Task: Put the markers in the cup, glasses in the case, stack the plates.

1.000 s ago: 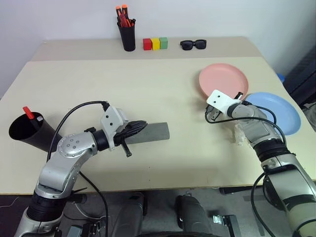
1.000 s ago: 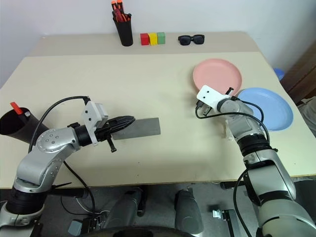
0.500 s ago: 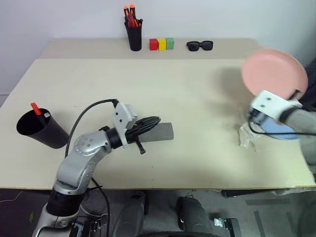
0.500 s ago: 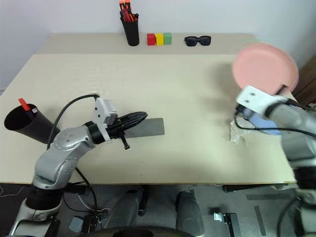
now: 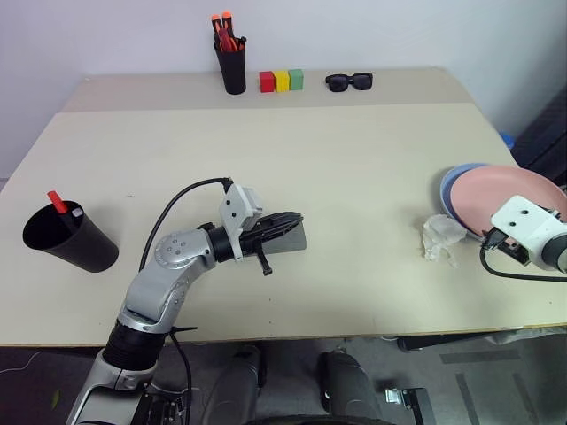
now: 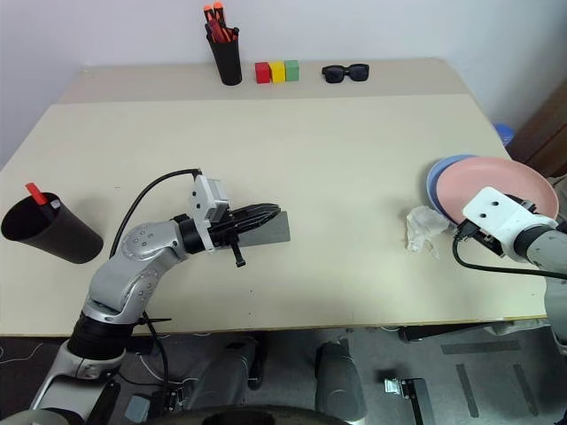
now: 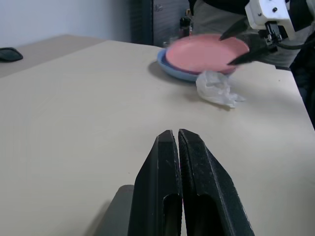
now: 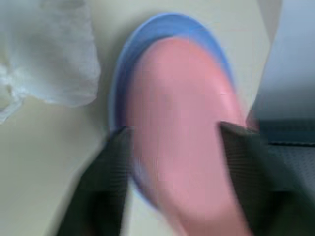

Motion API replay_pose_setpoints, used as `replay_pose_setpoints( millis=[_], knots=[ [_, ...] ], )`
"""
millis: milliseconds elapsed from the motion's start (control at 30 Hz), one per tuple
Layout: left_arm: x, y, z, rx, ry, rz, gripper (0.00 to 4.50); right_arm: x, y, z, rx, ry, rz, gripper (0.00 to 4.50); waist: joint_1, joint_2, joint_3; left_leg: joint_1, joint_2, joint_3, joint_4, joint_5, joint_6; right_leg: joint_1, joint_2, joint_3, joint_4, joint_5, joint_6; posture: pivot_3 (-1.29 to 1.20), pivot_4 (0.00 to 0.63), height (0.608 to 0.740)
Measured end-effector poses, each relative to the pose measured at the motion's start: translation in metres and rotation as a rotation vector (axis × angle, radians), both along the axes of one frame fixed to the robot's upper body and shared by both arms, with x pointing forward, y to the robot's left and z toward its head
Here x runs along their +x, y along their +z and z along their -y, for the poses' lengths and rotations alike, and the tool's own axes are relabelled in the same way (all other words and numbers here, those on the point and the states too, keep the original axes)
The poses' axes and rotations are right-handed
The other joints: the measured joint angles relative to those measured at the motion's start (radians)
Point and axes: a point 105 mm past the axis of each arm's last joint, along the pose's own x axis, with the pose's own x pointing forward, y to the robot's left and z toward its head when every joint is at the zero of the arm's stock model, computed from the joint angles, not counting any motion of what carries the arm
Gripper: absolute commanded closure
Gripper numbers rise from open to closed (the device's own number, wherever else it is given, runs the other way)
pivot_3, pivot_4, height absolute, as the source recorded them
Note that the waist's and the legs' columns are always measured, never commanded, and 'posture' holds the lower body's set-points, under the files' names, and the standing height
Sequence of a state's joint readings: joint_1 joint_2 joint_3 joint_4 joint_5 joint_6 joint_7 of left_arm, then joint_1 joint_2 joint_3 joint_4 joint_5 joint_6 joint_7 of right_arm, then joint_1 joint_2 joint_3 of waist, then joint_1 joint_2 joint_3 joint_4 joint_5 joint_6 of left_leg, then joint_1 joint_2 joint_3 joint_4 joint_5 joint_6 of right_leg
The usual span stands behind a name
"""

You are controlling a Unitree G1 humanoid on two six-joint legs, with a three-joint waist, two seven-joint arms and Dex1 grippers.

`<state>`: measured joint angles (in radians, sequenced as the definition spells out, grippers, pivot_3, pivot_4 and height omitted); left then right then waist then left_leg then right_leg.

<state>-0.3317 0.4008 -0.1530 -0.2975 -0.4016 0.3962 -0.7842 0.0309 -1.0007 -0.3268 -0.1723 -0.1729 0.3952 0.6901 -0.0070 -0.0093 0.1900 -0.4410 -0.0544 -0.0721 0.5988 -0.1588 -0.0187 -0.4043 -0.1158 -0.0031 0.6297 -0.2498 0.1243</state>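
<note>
The salmon pink plate (image 5: 523, 188) lies on top of the light blue plate (image 5: 452, 190) at the table's right edge. My right gripper (image 8: 174, 129) is open at the pink plate's near rim, its fingers spread wide apart over it. The grey case (image 5: 299, 239) lies closed on the near middle of the table. My left gripper (image 7: 177, 133) is shut with nothing in it, level just above the case. The black cup (image 5: 69, 241) stands far left with the red marker (image 5: 57, 201) and a white marker (image 5: 74, 212) in it. The glasses are at the back edge.
A crumpled clear wrapper (image 5: 440, 237) lies just left of the stacked plates. Along the back edge stand a black pen pot (image 5: 232, 67) of orange-capped pens, three coloured blocks (image 5: 280, 81) and black sunglasses (image 5: 348, 81).
My right gripper carried the pink plate right and back towards me, set it on the blue plate and opened. My left arm drifted slightly right, still shut. The camera shifted.
</note>
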Motion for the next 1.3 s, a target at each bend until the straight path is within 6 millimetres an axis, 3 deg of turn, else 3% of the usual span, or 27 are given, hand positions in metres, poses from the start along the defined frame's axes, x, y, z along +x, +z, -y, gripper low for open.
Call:
replay_pose_setpoints(
  millis=[233,333,500,700,800,1033,1167,1300],
  knots=[
    [0.0,-0.002,-0.001,-0.001,0.007,-0.004,4.4,-0.007,0.005,-0.001,0.104,0.032,-0.005,0.02,0.003,0.0,0.0,0.0,0.0,0.0,0.0,0.0,0.0,0.0,0.0,0.0,0.0,0.0,0.0,0.0,0.15,0.74],
    [-0.002,-0.004,-0.003,0.004,0.009,-0.007,4.4,-0.014,0.008,-0.013,0.275,0.072,0.015,0.02,0.005,0.0,0.0,0.0,0.0,-0.003,0.0,0.0,0.0,0.001,0.001,0.0,0.0,0.0,0.0,0.0,0.15,0.74],
    [-0.008,-0.006,-0.003,0.009,-0.007,-0.011,4.4,-0.016,-0.005,-0.044,0.538,0.115,0.012,0.02,0.003,0.0,0.0,0.0,0.0,-0.005,0.001,0.0,0.0,0.001,0.0,0.0,0.0,0.0,0.0,0.0,0.15,0.74],
    [-0.011,-0.01,0.0,0.026,-0.022,-0.024,4.4,-0.006,-0.034,-0.051,0.593,0.05,0.006,0.02,0.016,0.0,0.0,0.0,0.0,-0.005,0.001,0.0,0.0,0.001,0.0,0.0,-0.001,0.0,-0.001,0.0,0.15,0.74],
    [-0.011,-0.012,-0.001,0.029,-0.012,-0.029,4.4,-0.004,-0.047,-0.05,0.599,0.023,-0.01,0.8,0.02,0.0,0.0,0.0,0.0,-0.005,0.001,0.0,0.001,0.001,-0.001,0.0,-0.001,0.0,-0.001,0.0,0.15,0.74],
    [-0.011,-0.013,-0.001,0.027,-0.001,-0.034,4.4,-0.003,-0.047,-0.047,0.6,0.019,-0.002,4.42,0.02,0.0,0.0,0.0,0.0,-0.005,0.001,0.0,0.001,0.001,-0.001,0.0,-0.001,0.0,-0.001,0.0,0.15,0.74],
    [-0.011,-0.013,0.0,0.023,-0.001,-0.035,4.4,-0.003,-0.039,-0.047,0.608,0.027,0.025,4.47,0.02,0.001,0.0,0.0,0.0,-0.005,0.001,0.0,0.001,0.001,-0.001,0.0,-0.001,0.0,-0.001,0.0,0.15,0.74],
    [-0.012,-0.014,0.001,0.021,-0.009,-0.038,4.4,0.008,-0.004,-0.037,0.611,0.011,0.169,4.47,0.018,0.001,0.0,0.0,0.0,-0.005,0.001,0.0,0.001,0.001,-0.001,0.0,-0.001,0.0,-0.001,0.0,0.15,0.74]
  ],
)
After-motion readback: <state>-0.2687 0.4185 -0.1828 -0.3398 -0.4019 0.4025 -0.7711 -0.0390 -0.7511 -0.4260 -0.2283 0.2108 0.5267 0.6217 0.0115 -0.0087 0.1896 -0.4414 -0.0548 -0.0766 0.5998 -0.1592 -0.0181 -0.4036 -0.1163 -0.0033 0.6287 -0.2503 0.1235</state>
